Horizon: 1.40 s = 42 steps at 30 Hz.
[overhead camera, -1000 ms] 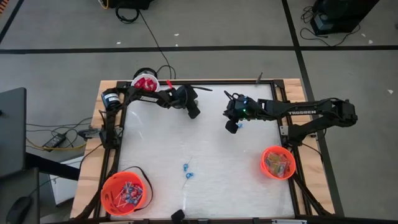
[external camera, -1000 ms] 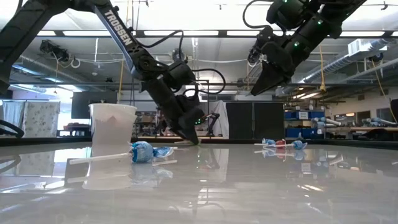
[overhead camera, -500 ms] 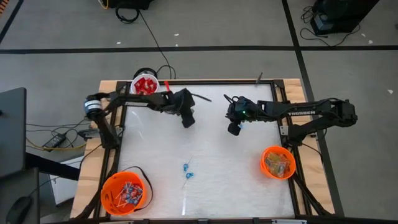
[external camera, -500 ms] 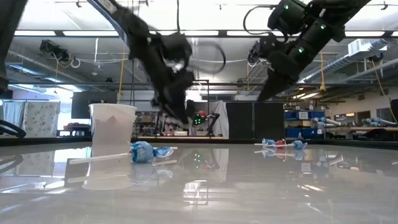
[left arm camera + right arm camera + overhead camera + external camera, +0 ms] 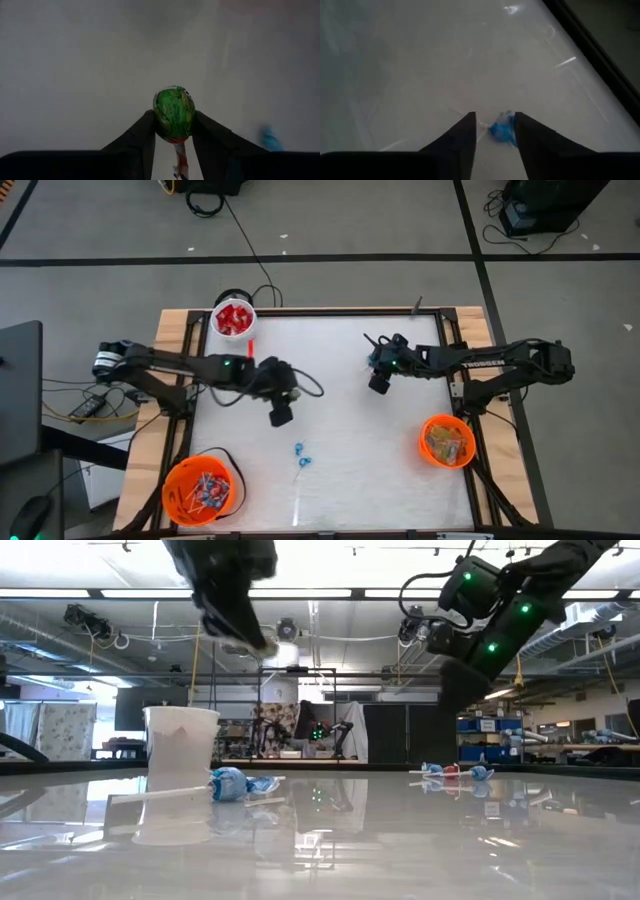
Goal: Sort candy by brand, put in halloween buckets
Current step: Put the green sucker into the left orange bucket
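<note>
One green lollipop [image 5: 173,113] — seen clearly only from the left wrist — clamped between jaws.

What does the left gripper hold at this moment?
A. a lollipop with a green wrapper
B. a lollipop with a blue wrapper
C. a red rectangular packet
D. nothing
A: in the left wrist view, the green-wrapped lollipop sits clamped between the two dark fingers of the left gripper, its stick running down between them.
</note>
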Each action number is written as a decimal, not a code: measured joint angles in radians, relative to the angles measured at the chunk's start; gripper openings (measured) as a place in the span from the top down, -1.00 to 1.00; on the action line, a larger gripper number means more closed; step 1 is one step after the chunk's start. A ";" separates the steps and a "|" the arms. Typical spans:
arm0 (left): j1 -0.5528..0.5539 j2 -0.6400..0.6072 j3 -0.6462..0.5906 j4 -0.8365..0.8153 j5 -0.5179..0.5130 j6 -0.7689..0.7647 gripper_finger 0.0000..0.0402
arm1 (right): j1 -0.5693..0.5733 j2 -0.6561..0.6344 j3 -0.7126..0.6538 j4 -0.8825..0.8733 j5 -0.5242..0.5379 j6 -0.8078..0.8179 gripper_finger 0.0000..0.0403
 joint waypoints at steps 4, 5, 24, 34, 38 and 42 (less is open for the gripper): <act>-0.079 -0.047 0.000 -0.088 -0.001 -0.135 0.40 | 0.001 0.000 -0.019 0.059 -0.040 0.000 0.15; -0.098 -0.058 0.000 -0.105 -0.002 -0.161 0.40 | 0.001 0.000 -0.024 0.080 -0.051 0.000 0.13; -0.467 -0.173 0.000 -0.225 -0.092 -0.541 0.40 | -0.027 0.000 -0.033 0.231 -0.176 0.040 0.12; -0.616 -0.231 0.000 -0.262 -0.126 -0.721 0.40 | -0.026 0.000 -0.032 0.249 -0.178 0.112 0.12; -0.692 -0.239 0.000 -0.274 -0.108 -0.721 0.40 | -0.006 0.000 -0.032 0.265 -0.177 0.112 0.12; -0.753 -0.241 0.000 -0.311 -0.095 -0.793 0.40 | 0.024 0.000 -0.032 0.266 -0.176 0.113 0.12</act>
